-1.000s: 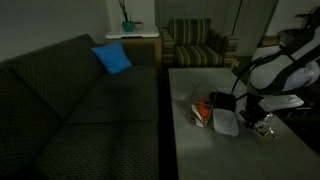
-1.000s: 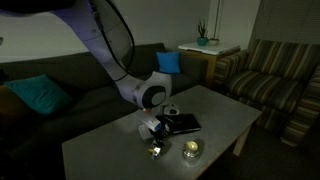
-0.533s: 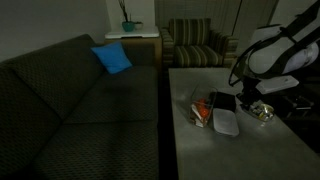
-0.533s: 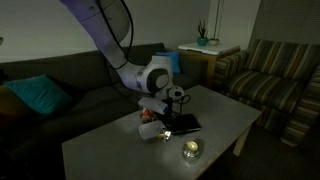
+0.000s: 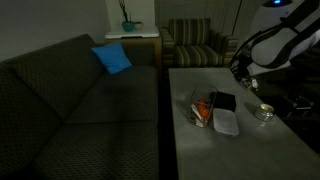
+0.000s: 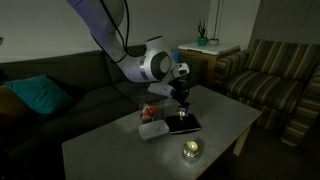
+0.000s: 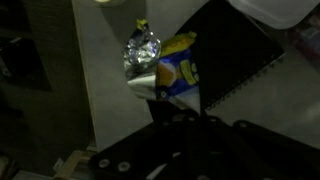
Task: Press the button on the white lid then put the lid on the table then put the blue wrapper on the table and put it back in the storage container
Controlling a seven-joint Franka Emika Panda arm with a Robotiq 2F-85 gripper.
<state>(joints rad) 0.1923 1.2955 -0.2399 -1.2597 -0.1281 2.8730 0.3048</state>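
The gripper (image 7: 180, 114) comes in from the bottom of the wrist view, and its dark fingers (image 7: 166, 124) are drawn in close on one edge of the blue wrapper (image 7: 176, 74). They are pinched together with only the wrapper between them, though the gloom blurs the exact contact. The wrapper is blue with yellow print and has a crumpled silver end; it hangs down from the fingers, clear of the table (image 7: 100, 90) below.

In both exterior views the gripper (image 5: 243, 72) (image 6: 183, 99) hangs in the air above the table (image 5: 200, 150) (image 6: 110, 150), over the flat black object (image 5: 223, 101) (image 6: 183, 124). The wrapper is small but can just be made out in both of them.

The white lid (image 5: 226, 123) (image 6: 153, 131) lies flat on the table, just beside the black object. The storage container (image 5: 203, 110) (image 6: 151, 115) stands uncovered next to the lid, with orange-red and white contents showing. Part of the lid (image 7: 272, 10) shows at the top edge of the wrist view, beyond the black object (image 7: 235, 60).

A small round silvery dish (image 5: 264, 113) (image 6: 191, 150) sits on the table apart from the lid and container. A dark couch (image 5: 70, 100) runs along the table's long side.
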